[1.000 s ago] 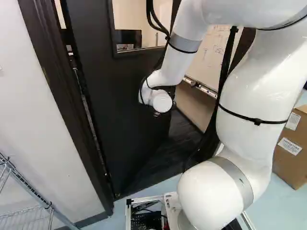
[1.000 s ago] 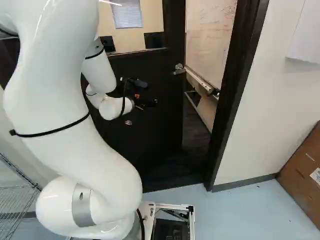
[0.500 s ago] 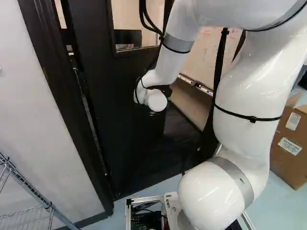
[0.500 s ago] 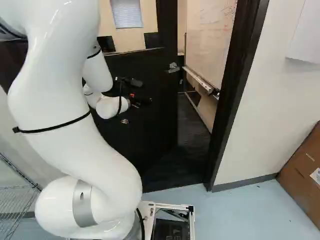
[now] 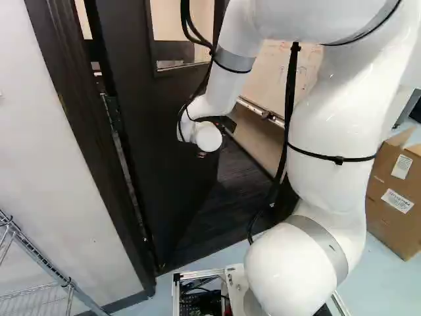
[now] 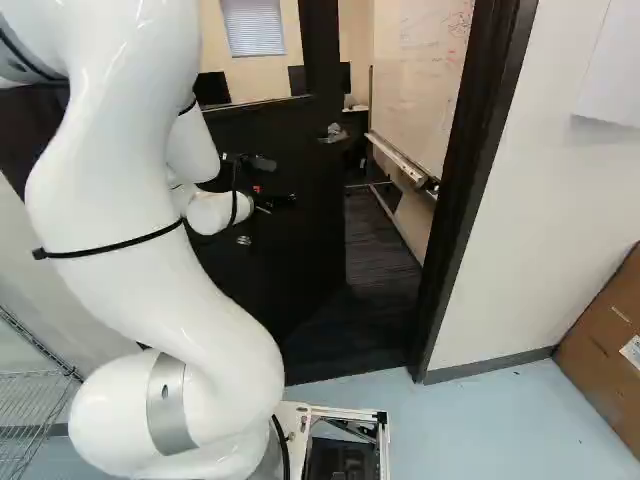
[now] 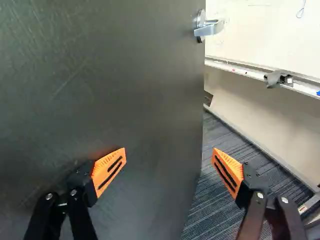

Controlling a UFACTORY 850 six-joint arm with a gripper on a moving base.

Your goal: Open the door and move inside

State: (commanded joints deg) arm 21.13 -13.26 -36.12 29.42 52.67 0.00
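– Where to find the door (image 6: 305, 240), please?
– Ahead of the base (image 6: 340, 415), in the doorway. Partly open, swung into the farther room, away from the base. Hinged on the left, with a wide gap between its free edge and the right side of the dark frame (image 6: 475, 180).
– And the pincer (image 6: 280, 201), in which state?
– Fully released, to say it exactly. Look in the wrist view, at the pincer (image 7: 169, 152): two fingers spread wide, with orange pads (image 7: 109, 171) well apart. Grasping nothing.
– How placed against the door?
– In front of its dark face with one finger, in line with the opening past the free edge with the other. Touching or only near the face? Touching, and pushing it.
– Where to look for the handle (image 7: 207, 29)?
– Close to the free edge, higher on the door than the pincer, well apart from both fingers.
– What to see through the gap?
– Striped dark carpet (image 7: 220, 145), and beyond it a whiteboard (image 6: 420, 85) with a ledge (image 7: 240, 70) along its lower side.
– And on the near side?
– Cardboard box (image 5: 395, 197) at the right of the left base view, wire rack (image 5: 39, 257) at its lower left.
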